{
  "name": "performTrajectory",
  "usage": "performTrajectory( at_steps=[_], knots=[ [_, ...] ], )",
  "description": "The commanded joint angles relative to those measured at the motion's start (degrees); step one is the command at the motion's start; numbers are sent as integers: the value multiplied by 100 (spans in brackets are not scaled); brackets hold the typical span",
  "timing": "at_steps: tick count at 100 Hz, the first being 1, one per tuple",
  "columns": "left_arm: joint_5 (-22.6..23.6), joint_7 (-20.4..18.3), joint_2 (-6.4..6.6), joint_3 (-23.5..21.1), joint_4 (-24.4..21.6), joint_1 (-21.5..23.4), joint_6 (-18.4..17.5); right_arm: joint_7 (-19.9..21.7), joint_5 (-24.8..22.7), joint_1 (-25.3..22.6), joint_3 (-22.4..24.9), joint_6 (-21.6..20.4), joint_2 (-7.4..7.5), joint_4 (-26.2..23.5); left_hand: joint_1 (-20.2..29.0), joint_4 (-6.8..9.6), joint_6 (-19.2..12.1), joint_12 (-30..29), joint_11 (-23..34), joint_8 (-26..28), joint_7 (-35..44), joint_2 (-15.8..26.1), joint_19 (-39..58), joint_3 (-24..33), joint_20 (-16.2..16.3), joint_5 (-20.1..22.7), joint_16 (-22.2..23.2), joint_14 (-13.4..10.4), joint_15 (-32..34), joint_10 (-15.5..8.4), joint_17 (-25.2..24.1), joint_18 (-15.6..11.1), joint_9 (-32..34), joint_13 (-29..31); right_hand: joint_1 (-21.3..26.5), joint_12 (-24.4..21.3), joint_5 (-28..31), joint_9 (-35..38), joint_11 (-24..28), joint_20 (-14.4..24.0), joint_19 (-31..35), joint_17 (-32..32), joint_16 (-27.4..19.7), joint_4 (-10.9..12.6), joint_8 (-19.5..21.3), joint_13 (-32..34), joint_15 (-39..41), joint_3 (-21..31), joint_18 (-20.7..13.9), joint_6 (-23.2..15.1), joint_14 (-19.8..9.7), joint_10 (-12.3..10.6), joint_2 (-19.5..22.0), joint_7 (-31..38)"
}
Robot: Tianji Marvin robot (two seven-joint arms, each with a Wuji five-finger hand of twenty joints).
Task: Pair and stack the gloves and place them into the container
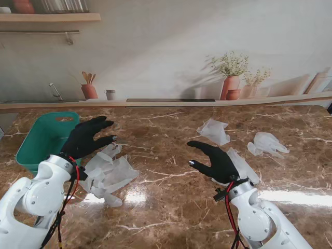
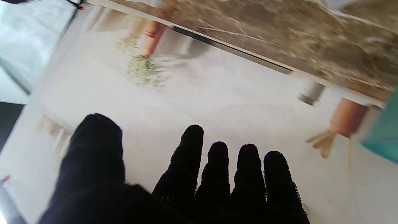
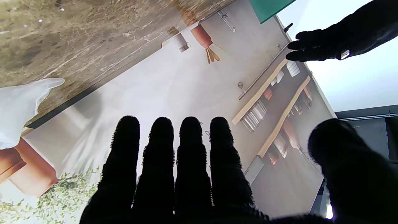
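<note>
Translucent white gloves lie on the marble table. A heap of them (image 1: 109,174) sits at the left, one (image 1: 214,130) lies farther off at mid-right, one (image 1: 267,143) at the far right, and another (image 1: 243,165) is partly hidden under my right hand. My black-gloved left hand (image 1: 87,137) hovers open between the heap and the green container (image 1: 45,139), holding nothing. In the left wrist view its fingers (image 2: 217,174) are spread and bare. My right hand (image 1: 215,161) is open too, fingers (image 3: 161,161) straight. A glove (image 3: 21,107) shows at the right wrist view's edge.
The container stands at the table's far left. A printed kitchen backdrop with vases (image 1: 231,85) and a shelf (image 1: 49,18) rises behind the table's far edge. Bare marble (image 1: 166,218) stretches between my arms.
</note>
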Motion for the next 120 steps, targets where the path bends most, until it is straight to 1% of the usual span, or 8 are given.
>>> performTrajectory(
  at_steps=[1, 21, 45, 86, 87, 89, 97, 120],
  knots=[
    [231, -65, 90, -155, -93, -28, 258, 53, 55, -44, 10, 40, -2, 63, 53, 132, 119, -53, -73, -26, -45, -161, -165, -133, -52, -252, 4, 46, -197, 70, -75, -53, -147, -249, 30, 107, 22, 93, 28, 96, 98, 17, 69, 211, -23, 96, 24, -42, -15, -122, -57, -69, 60, 49],
    [968, -635, 203, -586, -345, 195, 652, 117, 112, -22, -19, -22, 4, 107, 164, 131, 198, -27, -18, 16, -12, -647, -14, -130, 53, -221, 64, 159, -120, 144, -83, 22, -59, -159, 23, 137, 39, 129, 39, 112, 110, 18, 78, 203, -15, 105, 25, 24, -15, -136, -64, -77, 55, 67],
    [1725, -1524, 324, -1292, -812, 802, 579, 165, 202, -50, -24, -29, 3, 102, 464, 157, 180, -14, -7, 64, 40, -1432, -297, -27, 14, -213, 73, 101, -173, 96, -128, 30, 1, -121, 36, 200, 83, 226, 86, 133, 129, 37, 97, 191, -3, 150, 44, 98, 8, -154, -54, -80, 39, 98],
    [2767, -2186, 349, -2016, -1235, 1588, 440, 188, 242, -13, -69, -52, 2, 117, 579, 132, 141, -29, -38, 38, 59, -2110, -1032, 467, 140, -282, 56, 32, -254, 3, -154, 96, -2, -146, 42, 288, 161, 333, 114, 161, 152, 47, 126, 174, 17, 200, 61, 173, 21, -195, -63, -100, 28, 147],
    [2782, -2193, 348, -2027, -1240, 1602, 439, 189, 242, -12, -70, -52, 2, 118, 316, 44, 135, -39, -44, 17, 62, -2259, -1286, 1062, 379, -279, 43, 30, -261, -7, -92, 97, -7, -146, 44, 291, 163, 335, 115, 162, 154, 49, 126, 174, 17, 201, 61, 175, 20, -197, -63, -90, 28, 149],
    [2809, -2226, 348, -2055, -1252, 1631, 436, 191, 241, -9, -73, -52, 2, 121, 140, -20, 121, -48, -55, 0, 58, -2375, -1476, 1531, 554, -296, 31, 17, -273, -19, -71, 91, -21, -165, 48, 296, 171, 340, 117, 162, 153, 49, 127, 174, 19, 202, 61, 179, 18, -202, -65, -86, 23, 153],
    [2895, -2335, 346, -2135, -1299, 1728, 467, 197, 233, 3, -84, -45, 5, 127, -31, -139, 68, -59, -85, 21, 68, -2594, -1525, 2249, 485, -331, 23, -27, -304, -65, -111, 61, -42, -206, 49, 311, 183, 344, 116, 163, 151, 48, 128, 171, 23, 205, 58, 190, 15, -206, -73, -92, 19, 163],
    [3252, -2514, 363, -2113, -1121, 1660, 478, 228, 237, 27, -122, -48, 10, 134, 46, -231, 33, -28, -28, 71, 179, -2795, -1405, 2906, 578, -208, 23, -95, -284, -101, -121, 54, 141, -57, 56, 345, 212, 356, 109, 171, 156, 53, 136, 164, 36, 213, 60, 215, 28, -225, -66, -93, 18, 190]
  ],
)
